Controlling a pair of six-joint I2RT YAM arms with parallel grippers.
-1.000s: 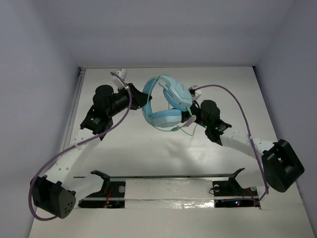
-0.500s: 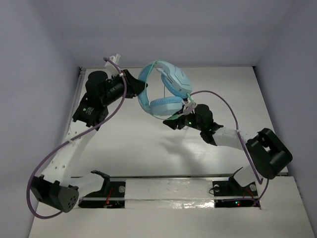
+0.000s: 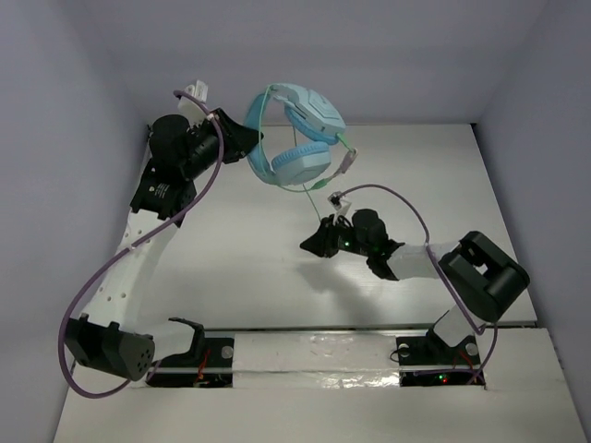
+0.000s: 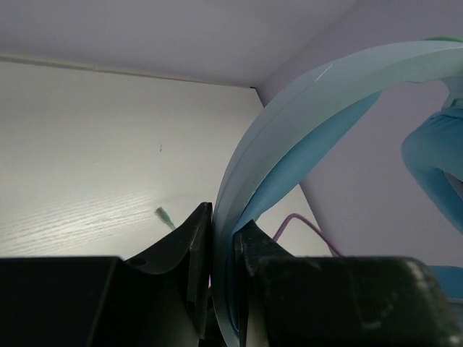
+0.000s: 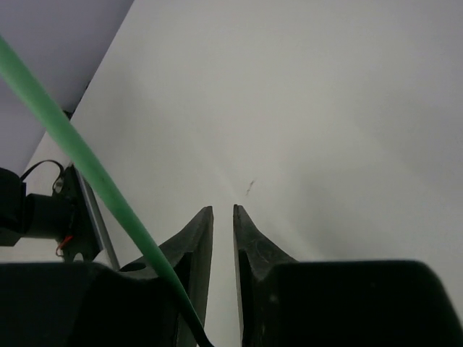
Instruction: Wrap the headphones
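The light blue headphones [image 3: 297,138] hang in the air over the back of the table. My left gripper [image 3: 253,148] is shut on their wide headband [image 4: 304,123], which fills the gap between the jaws of that left gripper [image 4: 223,217]. Both earcups show at the right. The thin pale-green cable [image 3: 343,155] dangles below the earcups. My right gripper [image 3: 310,245] is low over the table, below and in front of the headphones. Its jaws [image 5: 223,210] stand a narrow gap apart with nothing between the tips. The cable [image 5: 79,152] crosses the outside of its left finger.
The white table [image 3: 259,286] is walled in at the back and both sides. Purple robot cables [image 3: 406,198] loop along both arms. A metal rail [image 3: 314,330] with the arm mounts runs along the near edge.
My left arm has lifted the headphones up and toward the back left. My right gripper has drawn away from them toward the near middle of the table, and its jaws have narrowed.
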